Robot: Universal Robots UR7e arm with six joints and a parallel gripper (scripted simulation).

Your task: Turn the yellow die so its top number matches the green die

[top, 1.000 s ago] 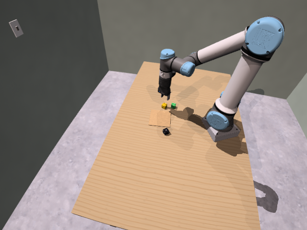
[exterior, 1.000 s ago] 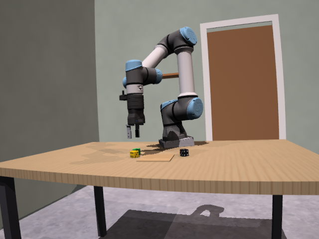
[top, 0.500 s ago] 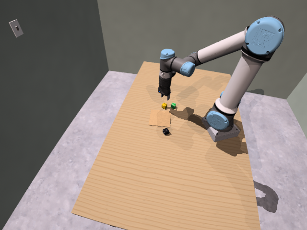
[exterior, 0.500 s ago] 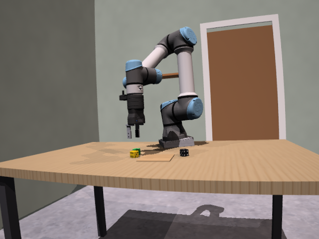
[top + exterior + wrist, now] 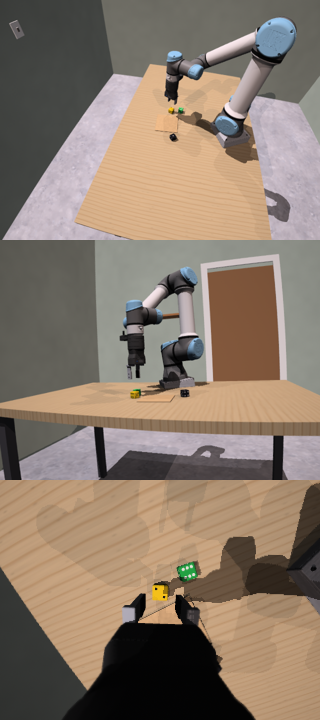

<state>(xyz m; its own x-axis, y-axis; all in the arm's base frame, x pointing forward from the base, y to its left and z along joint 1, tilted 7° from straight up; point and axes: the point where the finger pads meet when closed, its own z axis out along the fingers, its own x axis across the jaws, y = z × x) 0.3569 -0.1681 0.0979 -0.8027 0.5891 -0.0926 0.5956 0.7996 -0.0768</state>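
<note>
The yellow die [image 5: 171, 110] lies flat on the bare table just beyond the far edge of the thin tan mat [image 5: 166, 123], not on it. The green die [image 5: 181, 110] lies close beside it, apart from it, with six white pips on top in the wrist view [image 5: 187, 571]. In the wrist view the yellow die [image 5: 160, 592] shows two dark pips on top. My gripper [image 5: 171, 100] hangs open and empty well above the table, over the yellow die; it also shows in the side view [image 5: 132, 374] and the wrist view [image 5: 160, 611].
A black die [image 5: 172, 137] lies on the table just off the mat's near edge. The arm's base [image 5: 230, 135] stands to the right of the dice. The table's left edge is some way left of the gripper.
</note>
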